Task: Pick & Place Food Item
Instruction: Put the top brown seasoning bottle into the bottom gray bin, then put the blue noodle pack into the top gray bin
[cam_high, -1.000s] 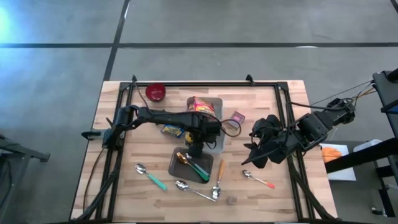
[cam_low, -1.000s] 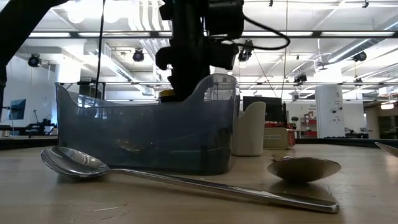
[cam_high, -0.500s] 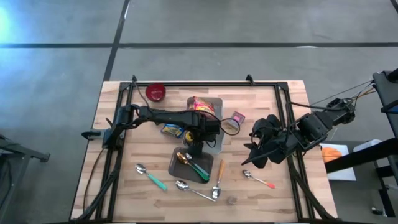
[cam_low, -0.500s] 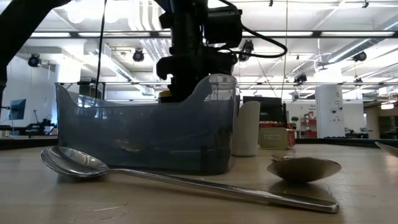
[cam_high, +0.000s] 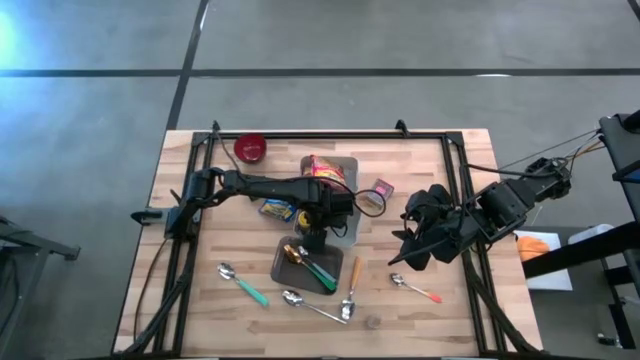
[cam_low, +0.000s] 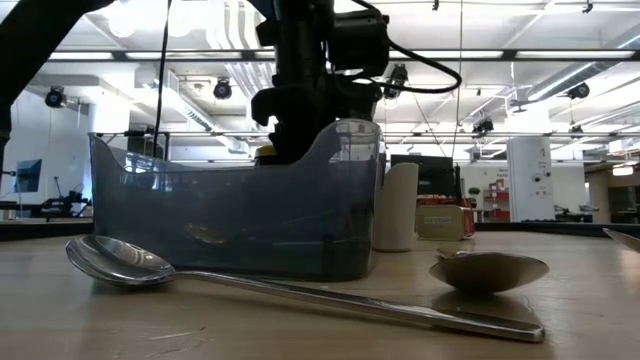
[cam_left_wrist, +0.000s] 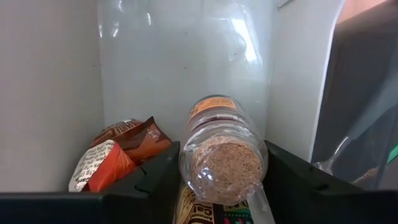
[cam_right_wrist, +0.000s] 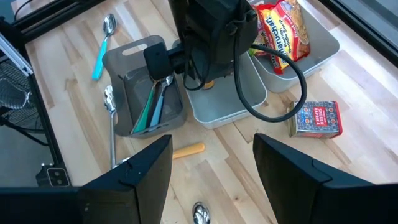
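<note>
A clear glass jar (cam_left_wrist: 222, 155) with brown grainy contents and an orange label stands end-up inside the grey tray (cam_high: 347, 166). My left gripper (cam_high: 318, 236) points straight down into the tray and is part open around the jar. Red-and-orange snack packets (cam_left_wrist: 117, 154) lie beside the jar on the tray floor. A large yellow-red snack bag (cam_high: 323, 172) lies at the tray's far end. My right gripper (cam_right_wrist: 211, 186) hangs open above the table's right side, with nothing between its fingers. My left gripper has the jar's near end (cam_left_wrist: 186, 168) between its two fingers (cam_left_wrist: 158, 177), one on each curved side. The fingers come from above, pointing down along the jar. The jar's far end reaches toward the tray floor; whether it rests there is hidden by the jar itself.
A dark utensil bin (cam_high: 300, 268) with spoons stands just in front of the tray. Loose spoons (cam_high: 243, 283) (cam_high: 312, 305) (cam_high: 415, 288) lie along the near edge. A red bowl (cam_high: 250, 148), a yellow packet (cam_high: 277, 209) and a small red tin (cam_high: 381, 189) stand around the tray.
</note>
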